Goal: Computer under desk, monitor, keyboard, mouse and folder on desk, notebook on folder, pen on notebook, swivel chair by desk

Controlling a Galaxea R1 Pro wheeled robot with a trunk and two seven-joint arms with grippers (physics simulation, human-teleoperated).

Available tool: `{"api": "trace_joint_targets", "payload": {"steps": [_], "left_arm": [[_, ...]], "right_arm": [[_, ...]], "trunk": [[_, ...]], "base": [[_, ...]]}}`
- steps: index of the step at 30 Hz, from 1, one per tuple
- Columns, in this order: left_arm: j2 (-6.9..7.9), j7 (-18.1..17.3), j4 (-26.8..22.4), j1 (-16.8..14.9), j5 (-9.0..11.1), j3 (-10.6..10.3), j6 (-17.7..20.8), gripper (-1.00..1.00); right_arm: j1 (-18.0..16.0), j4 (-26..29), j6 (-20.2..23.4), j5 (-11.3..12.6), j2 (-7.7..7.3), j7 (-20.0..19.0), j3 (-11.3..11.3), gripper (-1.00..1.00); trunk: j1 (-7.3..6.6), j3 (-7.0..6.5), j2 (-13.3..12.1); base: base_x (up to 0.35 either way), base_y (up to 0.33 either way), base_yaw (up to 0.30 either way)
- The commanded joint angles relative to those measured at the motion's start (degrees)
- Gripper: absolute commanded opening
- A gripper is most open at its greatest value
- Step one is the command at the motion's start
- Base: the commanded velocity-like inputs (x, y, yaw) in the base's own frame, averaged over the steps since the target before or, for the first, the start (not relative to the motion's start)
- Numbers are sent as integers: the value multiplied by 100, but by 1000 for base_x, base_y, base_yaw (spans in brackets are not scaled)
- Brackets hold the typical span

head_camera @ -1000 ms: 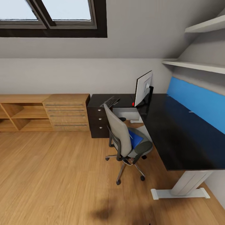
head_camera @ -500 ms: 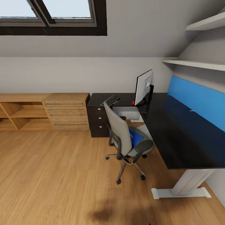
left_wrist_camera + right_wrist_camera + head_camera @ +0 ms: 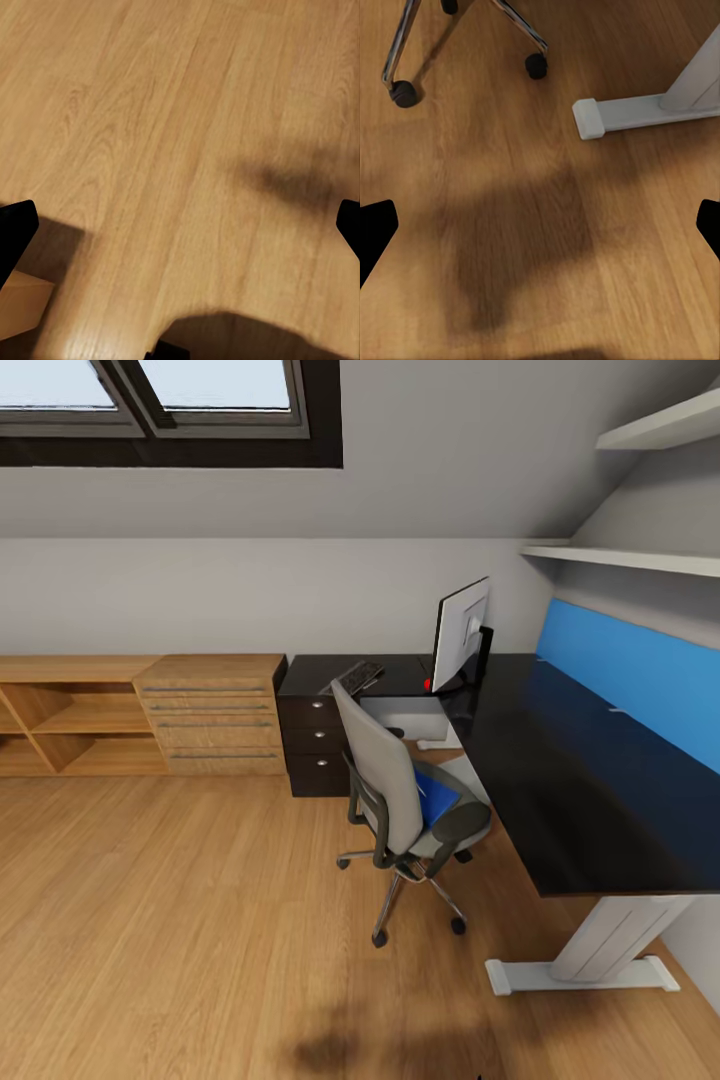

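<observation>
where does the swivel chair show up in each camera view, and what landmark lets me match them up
Head view: the swivel chair stands mid-picture on the wood floor, beside the desk, with the blue folder on its seat.
Left wrist view: not in it, mostly floor.
Right wrist view: its chrome legs and black casters lie along the upper edge.
Shared landmark: the desk's white foot in the head view and in the right wrist view, close to the casters.

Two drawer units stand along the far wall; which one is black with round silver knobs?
The desk's drawer unit, right of the light-wood dresser, which has long bar handles.
</observation>
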State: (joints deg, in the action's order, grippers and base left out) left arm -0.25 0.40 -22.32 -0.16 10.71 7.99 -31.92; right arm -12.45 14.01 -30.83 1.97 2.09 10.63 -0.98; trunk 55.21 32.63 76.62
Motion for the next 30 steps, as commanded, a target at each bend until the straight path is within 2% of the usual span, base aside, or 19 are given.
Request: {"api": "trace_joint_targets", "payload": {"steps": [1, 30], "left_arm": [[1, 4, 0, -2, 17, 1, -10, 100], [-1, 13, 17, -2, 26, 1, 11, 100]], "right_arm": [[-3, -3, -21, 21, 2, -6, -8, 100], [-3, 4, -28, 14, -23, -7, -15, 100]], "trunk": [[22, 23, 44], [659, 544, 1207]], "base": [[0, 0, 0], [0, 0, 0]]}}
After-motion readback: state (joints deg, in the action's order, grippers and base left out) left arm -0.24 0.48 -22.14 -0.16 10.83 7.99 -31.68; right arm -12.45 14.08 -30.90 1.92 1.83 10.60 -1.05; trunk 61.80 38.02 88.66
